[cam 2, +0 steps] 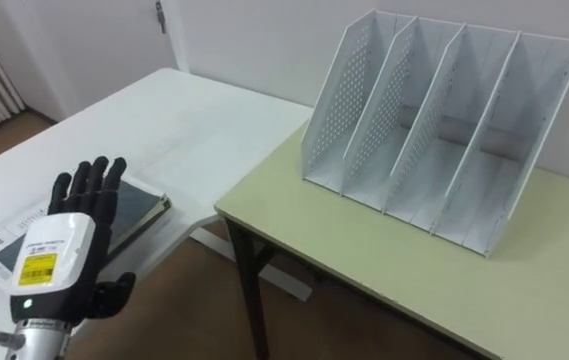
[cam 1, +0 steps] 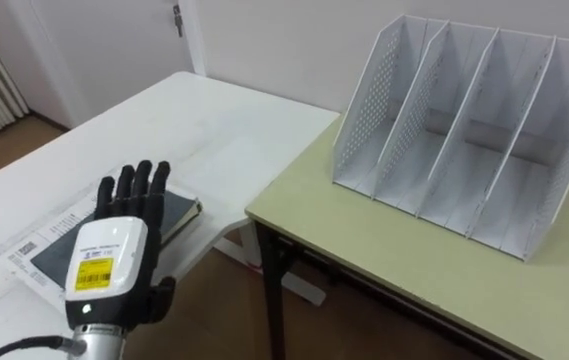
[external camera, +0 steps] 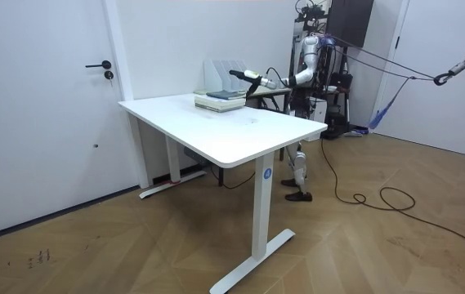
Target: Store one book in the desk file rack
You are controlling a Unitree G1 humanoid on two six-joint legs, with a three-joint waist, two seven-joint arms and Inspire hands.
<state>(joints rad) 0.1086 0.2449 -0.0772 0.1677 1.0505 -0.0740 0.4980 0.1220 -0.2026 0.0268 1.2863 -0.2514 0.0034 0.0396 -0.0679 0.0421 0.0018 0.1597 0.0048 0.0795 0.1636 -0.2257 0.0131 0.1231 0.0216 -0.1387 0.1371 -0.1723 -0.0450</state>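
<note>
At the far left, my left hand (cam 1: 114, 255) comes in from the lower corner with its back turned up toward the camera. The fingers are straight and held close together, pointing away from the robot, and the thumb juts out to the side, so the hand grips nothing. The fingers reach over the near end of the book (cam 1: 176, 212). I cannot tell whether they touch it.

The book is dark-covered and lies flat near the edge of the white table (cam 1: 214, 130), on top of a white sheet (cam 1: 34, 250) with printed labels (in the room view it looks like a low stack). The room view shows the robot standing behind this table with the arm stretched forward over the stack.

To the right, across a narrow gap, is the pale green table (cam 1: 384, 270). The rack (cam 1: 464, 140) stands upright on it, well apart from the book, with perforated dividers and bare white floor in each slot.
</note>
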